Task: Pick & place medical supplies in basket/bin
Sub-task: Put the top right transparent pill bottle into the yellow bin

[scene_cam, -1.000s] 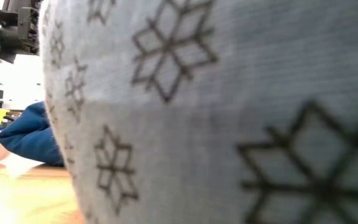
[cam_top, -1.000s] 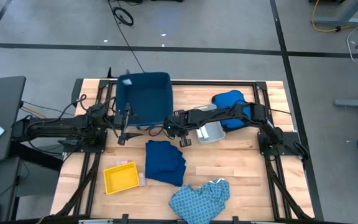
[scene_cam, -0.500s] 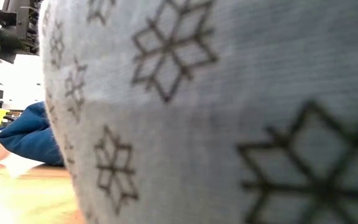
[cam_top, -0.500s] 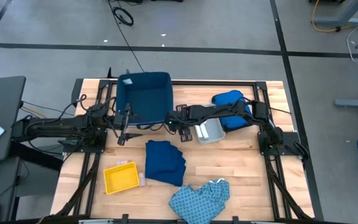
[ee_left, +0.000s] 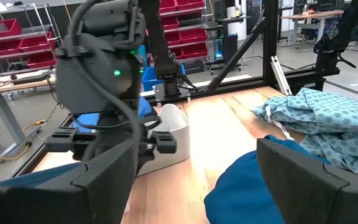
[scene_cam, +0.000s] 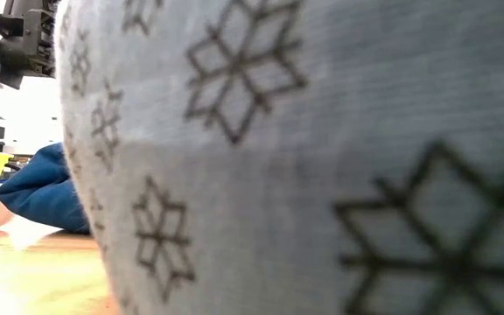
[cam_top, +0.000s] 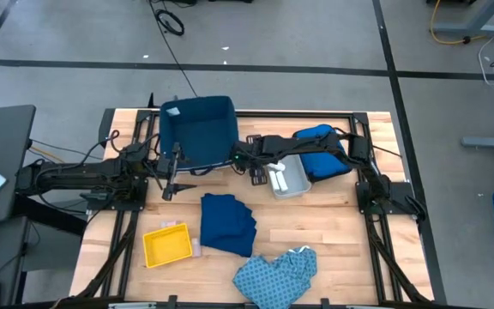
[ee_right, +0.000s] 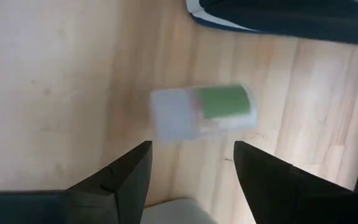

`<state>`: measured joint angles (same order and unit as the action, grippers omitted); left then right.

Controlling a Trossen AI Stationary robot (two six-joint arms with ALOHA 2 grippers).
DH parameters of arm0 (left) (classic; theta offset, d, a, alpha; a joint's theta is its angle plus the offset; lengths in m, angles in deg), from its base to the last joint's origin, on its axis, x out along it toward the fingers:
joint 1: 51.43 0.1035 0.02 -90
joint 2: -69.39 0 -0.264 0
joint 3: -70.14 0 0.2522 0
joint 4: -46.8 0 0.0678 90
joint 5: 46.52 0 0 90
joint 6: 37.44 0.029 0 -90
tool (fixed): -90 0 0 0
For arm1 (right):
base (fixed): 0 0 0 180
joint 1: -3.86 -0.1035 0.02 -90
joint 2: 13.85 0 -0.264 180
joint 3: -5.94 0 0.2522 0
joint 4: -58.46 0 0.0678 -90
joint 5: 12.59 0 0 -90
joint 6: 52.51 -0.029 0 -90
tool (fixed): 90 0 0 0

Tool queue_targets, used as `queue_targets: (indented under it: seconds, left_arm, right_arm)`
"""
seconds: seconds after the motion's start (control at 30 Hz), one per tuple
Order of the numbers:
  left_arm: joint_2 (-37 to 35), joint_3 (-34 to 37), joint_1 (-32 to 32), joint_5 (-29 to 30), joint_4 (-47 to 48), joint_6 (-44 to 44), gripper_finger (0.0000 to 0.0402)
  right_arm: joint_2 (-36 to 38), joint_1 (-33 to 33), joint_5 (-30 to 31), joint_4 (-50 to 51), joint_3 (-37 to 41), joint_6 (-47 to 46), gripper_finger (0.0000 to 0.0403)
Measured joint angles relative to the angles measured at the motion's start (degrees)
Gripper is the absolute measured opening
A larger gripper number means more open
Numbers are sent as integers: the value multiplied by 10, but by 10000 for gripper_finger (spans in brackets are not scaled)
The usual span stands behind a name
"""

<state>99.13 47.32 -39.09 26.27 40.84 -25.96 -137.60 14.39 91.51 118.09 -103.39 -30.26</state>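
My right gripper [cam_top: 251,165] is open over the table between the navy bin [cam_top: 197,129] and the grey tray [cam_top: 288,177]. A white packet with a green label [ee_right: 202,112] lies on the wood below and ahead of its fingers, blurred. My left gripper [cam_top: 175,177] is open and empty by the bin's near left corner. The navy garment [cam_top: 227,223] lies crumpled mid-table. The light blue patterned garment [cam_top: 277,275] lies at the near edge and fills the low view [scene_cam: 322,157]. The yellow tray [cam_top: 168,245] stands near left.
A royal-blue puffy bundle [cam_top: 320,151] lies at the far right, behind the grey tray. Small white packets [cam_top: 195,249] lie beside the yellow tray. In the left wrist view the right arm's gripper [ee_left: 104,93] stands close ahead, with the grey tray [ee_left: 169,134] behind it.
My right gripper has moved toward the table's far edge, toward the navy bin's near right corner. Its arm has swung off the grey tray, which now shows uncovered.
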Motion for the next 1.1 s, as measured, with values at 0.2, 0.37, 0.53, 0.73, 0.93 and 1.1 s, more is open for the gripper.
queue_targets:
  seconds: [0.2, 0.37, 0.53, 0.73, 0.93, 1.1]
  left_arm:
    - [0, 0, 0, 0, 0, 1, 329]
    - [0, 0, 0, 0, 4, 1, 329]
    - [0, 0, 0, 0, 4, 1, 329]
    - [0, 0, 0, 0, 4, 0, 329]
    - [0, 0, 0, -10, 3, -1, 329]
    - [0, 0, 0, -9, 2, -1, 329]
  right_arm:
    - [0, 7, -24, 0, 0, -34, 236]
    - [0, 4, -32, 0, 0, -39, 236]
    - [0, -2, -50, -18, 0, -29, 236]
    - [0, 2, -72, -42, 0, -20, 236]
    - [-4, 15, -86, -48, -1, -18, 236]
    - [-11, 24, -101, -68, -1, -7, 236]
